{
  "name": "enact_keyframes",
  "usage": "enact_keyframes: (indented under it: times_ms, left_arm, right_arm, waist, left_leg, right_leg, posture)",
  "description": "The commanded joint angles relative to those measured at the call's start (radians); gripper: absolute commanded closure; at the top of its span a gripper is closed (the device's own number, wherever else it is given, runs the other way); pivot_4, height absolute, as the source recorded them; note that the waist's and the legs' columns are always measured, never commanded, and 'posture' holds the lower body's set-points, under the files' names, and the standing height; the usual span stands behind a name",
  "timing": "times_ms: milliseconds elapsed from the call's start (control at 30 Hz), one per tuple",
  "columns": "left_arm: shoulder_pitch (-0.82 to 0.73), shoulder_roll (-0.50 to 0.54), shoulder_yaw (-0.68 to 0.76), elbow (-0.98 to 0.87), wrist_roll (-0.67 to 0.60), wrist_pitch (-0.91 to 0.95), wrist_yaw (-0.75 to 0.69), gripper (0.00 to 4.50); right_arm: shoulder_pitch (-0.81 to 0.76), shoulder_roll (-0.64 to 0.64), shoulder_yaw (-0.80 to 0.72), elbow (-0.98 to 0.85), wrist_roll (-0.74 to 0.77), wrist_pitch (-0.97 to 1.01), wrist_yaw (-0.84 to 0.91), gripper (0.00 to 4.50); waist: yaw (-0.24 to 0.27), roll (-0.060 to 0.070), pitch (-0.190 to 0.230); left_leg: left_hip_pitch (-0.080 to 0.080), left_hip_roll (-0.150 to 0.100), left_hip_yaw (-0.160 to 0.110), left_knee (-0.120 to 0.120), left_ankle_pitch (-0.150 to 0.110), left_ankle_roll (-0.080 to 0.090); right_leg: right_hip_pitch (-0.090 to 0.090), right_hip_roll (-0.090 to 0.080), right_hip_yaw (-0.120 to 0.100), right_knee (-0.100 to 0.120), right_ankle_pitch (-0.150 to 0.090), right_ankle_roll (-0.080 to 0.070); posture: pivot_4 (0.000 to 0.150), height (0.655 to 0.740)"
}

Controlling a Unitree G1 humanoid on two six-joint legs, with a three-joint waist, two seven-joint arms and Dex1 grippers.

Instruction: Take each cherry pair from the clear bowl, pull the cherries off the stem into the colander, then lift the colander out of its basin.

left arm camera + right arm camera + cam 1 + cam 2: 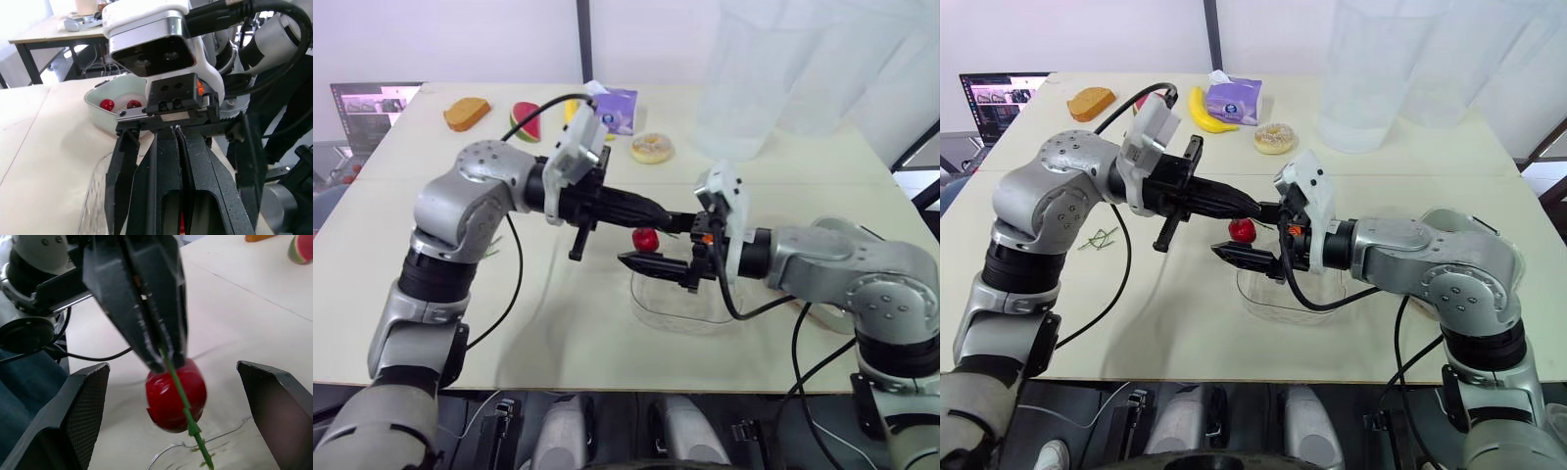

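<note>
The left gripper (1255, 209) was seen pressed together on the upper end of a thin green stem (195, 433), and one red cherry (176, 394) was held hanging just under its tips, above the clear bowl (675, 318). The right gripper (651, 245) was seen spread wide, with one finger set at either side of the cherry and neither touching it.

Beyond the two grippers, a white vessel (98, 103) was seen on the table with two red cherries (106, 104) inside. It was probably the colander in its basin, though rim and wall could not be told apart from that angle.

The cherry was judged to be light, smooth and likely slippery, so a grip across its widest part, not near the rounded bottom, would be favoured. The skin was judged easy to dent or split, so only moderate pressure would be called for. The stem was judged thin, flexible and easily snapped. It would best be pinched close to the fruit, so that the pull would be taken along its length and not across it.
</note>
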Motion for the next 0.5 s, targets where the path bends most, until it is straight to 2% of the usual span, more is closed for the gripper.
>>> enact_keyframes:
  times_ms: [33, 133, 233, 300, 367, 500]
  left_arm:
    - [-0.028, -0.005, 0.005, -0.027, -0.001, 0.007, 0.013, 4.50]
    - [-0.015, 0.004, 0.015, -0.036, -0.008, 0.008, 0.010, 4.50]
    - [-0.005, 0.009, 0.018, -0.050, -0.014, 0.011, 0.012, 4.50]
    - [-0.003, 0.008, 0.018, -0.056, -0.017, 0.015, 0.017, 4.50]
    - [-0.002, 0.007, 0.017, -0.060, -0.017, 0.017, 0.020, 4.50]
    - [-0.002, 0.003, 0.020, -0.064, -0.022, 0.023, 0.028, 4.50]
  right_arm:
    - [-0.014, 0.010, -0.024, -0.014, 0.003, -0.018, 0.010, 0.33]
    - [-0.016, 0.014, -0.027, -0.018, 0.009, -0.017, 0.008, 1.36]
    - [-0.015, 0.018, -0.029, -0.023, 0.015, -0.016, 0.003, 2.97]
    - [-0.014, 0.015, -0.028, -0.026, 0.016, -0.014, 0.003, 3.78]
    - [-0.014, 0.014, -0.030, -0.026, 0.019, -0.012, 0.003, 3.98]
    - [-0.011, 0.001, -0.027, -0.031, 0.015, -0.006, 0.010, 3.99]
  waist:
    - [0.000, 0.000, 0.000]
    - [-0.001, 0.000, 0.000]
    - [-0.001, 0.000, 0.000]
    - [-0.001, 0.000, 0.000]
    - [-0.001, 0.000, 0.000]
    - [-0.001, 0.000, 0.000]
  left_leg:
    - [0.000, 0.000, 0.000, 0.000, 0.000, 0.000]
    - [0.000, 0.000, 0.000, 0.000, 0.000, 0.000]
    - [0.000, 0.000, 0.000, 0.000, 0.000, 0.000]
    - [0.000, 0.000, 0.000, 0.000, 0.000, 0.000]
    - [0.000, 0.000, 0.000, 0.000, 0.000, 0.000]
    - [0.000, 0.000, 0.000, 0.000, 0.000, 0.000]
  right_leg:
    - [0.000, 0.000, 0.000, 0.000, 0.000, 0.000]
    - [0.000, 0.000, 0.000, 0.000, 0.000, 0.000]
    - [0.000, 0.000, 0.000, 0.000, 0.000, 0.000]
    - [0.000, 0.000, 0.000, 0.000, 0.000, 0.000]
    - [0.000, 0.000, 0.000, 0.000, 0.000, 0.000]
    - [0.000, 0.000, 0.000, 0.000, 0.000, 0.000]
  posture:
    - [0.150, 0.7400]
    - [0.150, 0.7400]
    - [0.150, 0.7400]
    - [0.150, 0.7400]
    - [0.150, 0.7400]
    - [0.150, 0.7400]
